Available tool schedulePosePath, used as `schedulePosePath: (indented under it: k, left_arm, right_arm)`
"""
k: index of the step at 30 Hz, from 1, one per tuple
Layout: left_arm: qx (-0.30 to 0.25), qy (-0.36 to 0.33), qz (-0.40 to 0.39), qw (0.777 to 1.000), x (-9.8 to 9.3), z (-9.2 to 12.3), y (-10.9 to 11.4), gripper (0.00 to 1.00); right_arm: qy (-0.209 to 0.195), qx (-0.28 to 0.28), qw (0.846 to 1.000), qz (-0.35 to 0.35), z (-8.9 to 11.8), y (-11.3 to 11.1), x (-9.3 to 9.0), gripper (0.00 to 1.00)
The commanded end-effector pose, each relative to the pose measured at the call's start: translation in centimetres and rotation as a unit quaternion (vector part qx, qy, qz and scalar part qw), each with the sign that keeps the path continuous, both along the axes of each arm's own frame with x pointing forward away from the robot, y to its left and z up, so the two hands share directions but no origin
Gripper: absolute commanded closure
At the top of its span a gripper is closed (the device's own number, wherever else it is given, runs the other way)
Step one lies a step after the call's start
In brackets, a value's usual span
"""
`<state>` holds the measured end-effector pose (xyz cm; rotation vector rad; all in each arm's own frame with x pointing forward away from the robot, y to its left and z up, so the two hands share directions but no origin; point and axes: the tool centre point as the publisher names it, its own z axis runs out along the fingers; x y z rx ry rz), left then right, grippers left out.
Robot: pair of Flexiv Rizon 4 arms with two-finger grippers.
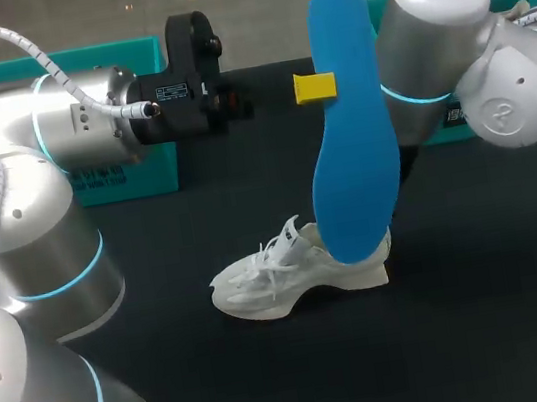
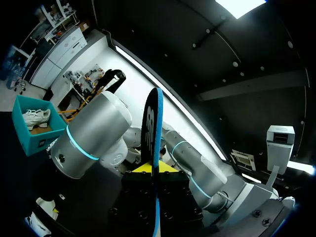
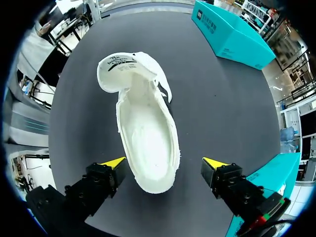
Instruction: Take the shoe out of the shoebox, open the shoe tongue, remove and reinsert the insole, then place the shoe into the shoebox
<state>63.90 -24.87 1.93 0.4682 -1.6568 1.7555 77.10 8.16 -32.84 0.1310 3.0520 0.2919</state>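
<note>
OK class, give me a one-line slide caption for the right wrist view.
Open right gripper poised over the white shoe on the table, its tongue folded back.

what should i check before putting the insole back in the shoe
1. Insole held by left gripper: ok, shut on it, raised off the table.
2. Shoe standing on its sole: ok.
3. Tongue opened: ok, folded forward.
4. Shoe interior empty: ok.
5. Shoe steadied by right gripper: not ok, it is open, fingers either side of the heel, not touching.
6. Insole toe end matches shoe toe: cannot tell.
</note>
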Motion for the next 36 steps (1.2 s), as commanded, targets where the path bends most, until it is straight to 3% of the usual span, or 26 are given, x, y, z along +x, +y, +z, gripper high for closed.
schedulePosePath:
  k: [1, 6, 20, 22, 23, 24, 28, 36]
  left_arm:
    - [-0.001, 0.000, 0.001, 1.000, -0.1, -0.1, 0.0, 1.00]
    - [-0.001, 0.000, 0.001, 1.000, -0.1, -0.1, 0.0, 1.00]
    - [-0.001, 0.000, 0.001, 1.000, -0.1, -0.1, 0.0, 1.00]
    - [-0.001, 0.000, 0.001, 1.000, -0.1, -0.1, 0.0, 1.00]
    - [-0.001, 0.000, 0.001, 1.000, -0.1, -0.1, 0.0, 1.00]
    - [-0.001, 0.000, 0.001, 1.000, -0.1, -0.1, 0.0, 1.00]
    - [-0.001, 0.000, 0.001, 1.000, -0.1, -0.1, 0.0, 1.00]
    - [-0.001, 0.000, 0.001, 1.000, -0.1, -0.1, 0.0, 1.00]
  right_arm:
    - [0.004, -0.008, 1.000, 0.011, -1.0, 1.4, 1.4, 0.00]
    - [0.007, -0.003, 1.000, 0.019, -2.1, 2.0, 2.5, 0.00]
    - [0.028, -0.010, 0.998, 0.049, -5.8, 4.7, 3.2, 0.02]
    - [0.031, -0.011, 0.998, 0.048, -6.0, 4.7, 3.3, 0.55]
    - [0.032, -0.010, 0.998, 0.047, -6.0, 4.6, 3.2, 0.62]
    - [0.033, -0.009, 0.998, 0.047, -6.0, 4.5, 3.1, 0.97]
    - [0.051, -0.004, 0.995, 0.089, -6.0, 3.9, 2.1, 1.00]
    - [0.051, -0.004, 0.995, 0.089, -6.0, 3.9, 2.1, 1.00]
